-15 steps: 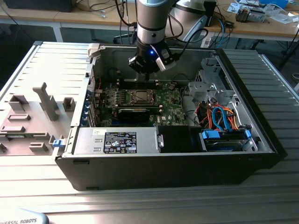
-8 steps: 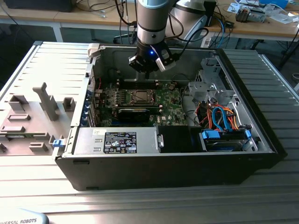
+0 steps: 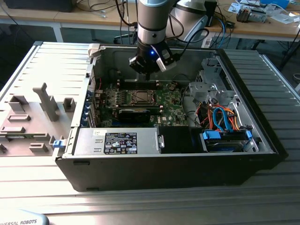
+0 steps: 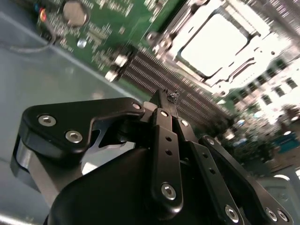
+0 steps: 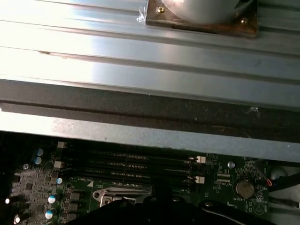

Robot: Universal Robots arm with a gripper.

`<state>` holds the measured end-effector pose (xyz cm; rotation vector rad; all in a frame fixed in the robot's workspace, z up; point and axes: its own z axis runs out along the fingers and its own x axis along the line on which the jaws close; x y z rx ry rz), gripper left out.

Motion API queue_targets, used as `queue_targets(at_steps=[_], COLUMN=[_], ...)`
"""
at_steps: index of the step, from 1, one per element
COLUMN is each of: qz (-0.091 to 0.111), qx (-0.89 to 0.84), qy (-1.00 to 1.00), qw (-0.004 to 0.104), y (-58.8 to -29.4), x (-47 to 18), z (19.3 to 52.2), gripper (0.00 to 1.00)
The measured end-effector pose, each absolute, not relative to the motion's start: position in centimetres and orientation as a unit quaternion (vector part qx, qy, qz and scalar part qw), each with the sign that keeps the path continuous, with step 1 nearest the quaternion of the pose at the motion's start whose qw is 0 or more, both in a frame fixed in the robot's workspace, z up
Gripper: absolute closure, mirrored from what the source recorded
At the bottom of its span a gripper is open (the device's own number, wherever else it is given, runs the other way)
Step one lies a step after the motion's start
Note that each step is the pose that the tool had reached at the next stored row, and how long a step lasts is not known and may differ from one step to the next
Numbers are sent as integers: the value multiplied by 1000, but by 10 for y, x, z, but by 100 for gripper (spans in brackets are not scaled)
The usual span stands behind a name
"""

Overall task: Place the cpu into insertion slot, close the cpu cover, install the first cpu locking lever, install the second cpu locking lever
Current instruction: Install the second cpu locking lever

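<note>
The cpu (image 4: 213, 44), a bright silver square, sits in the insertion slot (image 3: 140, 97) in the middle of the green motherboard (image 3: 166, 101). The cpu cover (image 4: 243, 65), a silvery frame, lies flat around it, and the chip shows through its window. I cannot make out how the locking levers stand. My gripper (image 3: 147, 75) hangs a little above the board's far edge, behind the socket and over the memory slots (image 4: 154, 75). Its black fingers (image 4: 164, 122) are shut tip to tip with nothing between them. The slot's metal rim (image 5: 119, 193) also shows in the first wrist view.
The board lies inside an open black computer case (image 3: 262, 126). A long black card (image 3: 134, 113) sits in front of the socket. A power supply (image 3: 117, 140) and a drive cage with coloured cables (image 3: 220, 117) fill the right side. A grey fixture tray (image 3: 33, 117) lies at the exterior view's left.
</note>
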<state>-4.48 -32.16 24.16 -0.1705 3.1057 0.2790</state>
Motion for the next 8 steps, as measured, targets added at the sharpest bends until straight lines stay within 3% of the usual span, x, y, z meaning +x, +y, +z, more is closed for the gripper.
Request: queue_targets(at_steps=[8], qz=[88], qx=[-55], qy=[995], qw=[9], y=[-323], x=[-44], z=[242], gripper=[89])
